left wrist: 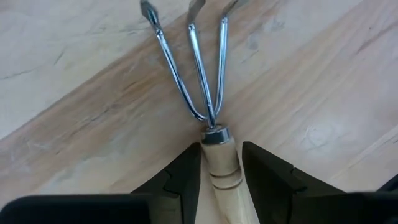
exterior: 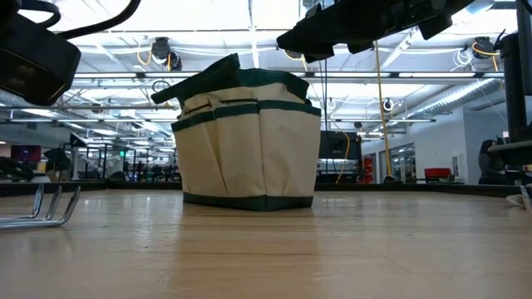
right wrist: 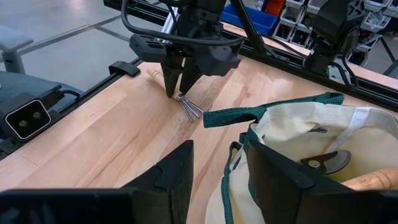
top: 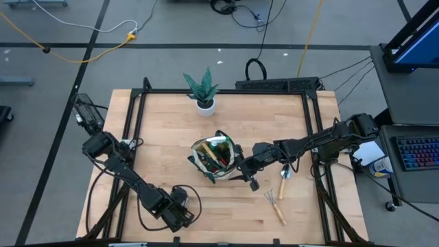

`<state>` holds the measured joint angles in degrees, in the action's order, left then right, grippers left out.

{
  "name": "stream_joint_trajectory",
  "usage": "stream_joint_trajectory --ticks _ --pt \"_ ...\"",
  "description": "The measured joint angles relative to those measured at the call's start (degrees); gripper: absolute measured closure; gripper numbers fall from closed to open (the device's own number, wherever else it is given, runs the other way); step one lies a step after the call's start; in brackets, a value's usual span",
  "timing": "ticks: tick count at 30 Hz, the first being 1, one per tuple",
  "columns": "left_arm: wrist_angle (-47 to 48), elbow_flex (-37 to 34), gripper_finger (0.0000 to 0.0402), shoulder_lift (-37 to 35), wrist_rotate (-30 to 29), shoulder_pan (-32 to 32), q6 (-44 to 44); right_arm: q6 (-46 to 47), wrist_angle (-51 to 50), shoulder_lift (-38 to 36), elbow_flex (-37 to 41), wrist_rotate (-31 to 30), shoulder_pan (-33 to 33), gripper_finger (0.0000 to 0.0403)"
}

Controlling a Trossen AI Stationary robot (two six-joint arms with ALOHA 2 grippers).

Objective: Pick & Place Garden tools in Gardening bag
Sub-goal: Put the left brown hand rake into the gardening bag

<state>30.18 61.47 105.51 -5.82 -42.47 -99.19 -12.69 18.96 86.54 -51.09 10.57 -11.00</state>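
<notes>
The beige gardening bag (top: pixel 215 159) with dark green trim stands upright at the table's middle; it also shows in the low view (exterior: pixel 249 141). Grey pruning shears (right wrist: pixel 326 162) and a wooden handle (right wrist: pixel 373 181) lie inside it. My left gripper (left wrist: pixel 221 149) is near the table's front edge (top: pixel 184 214), part open around a wooden-handled hand rake (left wrist: pixel 199 74). My right gripper (right wrist: pixel 217 180) is open and empty, right beside the bag's right rim (top: pixel 243 173). A trowel (top: pixel 285 182) and a second hand rake (top: pixel 276 204) lie flat on the table to the right of the bag. My left gripper has the hand rake's wooden handle (left wrist: pixel 221 167) between its two part-open fingers, just behind the metal collar. The fingers (right wrist: pixel 177 84) come from above, pointing down, across the handle. The rake lies on the table, its prongs (right wrist: pixel 191 111) and handle end (right wrist: pixel 153 74) on the wood.
A spiky green plant in a white pot (top: pixel 204 96) stands at the table's far edge. A black frame (top: pixel 137 123) runs round the table. Bare wood (top: pixel 171 137) lies between the bag and the left arm.
</notes>
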Motion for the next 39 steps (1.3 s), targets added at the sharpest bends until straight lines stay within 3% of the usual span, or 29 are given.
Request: stream_joint_trajectory --ticks 9,16,21,28,34,39 --pt "-0.22 -0.04 0.0277 0.13 0.06 0.26 3.97 -0.04 0.00 0.00 0.00 0.00 0.00 0.0259" --pt "-0.39 -0.09 0.0342 0.17 1.69 1.66 8.94 -0.02 -0.01 0.00 0.00 0.00 0.00 0.0259" --pt "-1.65 -0.25 0.0343 -0.44 2.42 2.30 13.56 -0.78 0.00 0.00 0.00 0.17 0.00 0.0259" --pt "-5.53 -0.35 0.0342 -4.47 -4.22 4.97 21.13 -17.92 0.06 0.00 0.00 0.04 -1.48 0.0259" --pt "-12.92 -0.26 0.0338 -7.57 -2.49 9.28 32.34 -29.65 0.56 0.02 0.02 0.04 -4.38 0.0259" --pt "-21.73 -0.28 0.0337 -8.08 5.40 13.38 39.31 -36.81 0.55 0.02 0.02 0.03 -6.49 0.0259"
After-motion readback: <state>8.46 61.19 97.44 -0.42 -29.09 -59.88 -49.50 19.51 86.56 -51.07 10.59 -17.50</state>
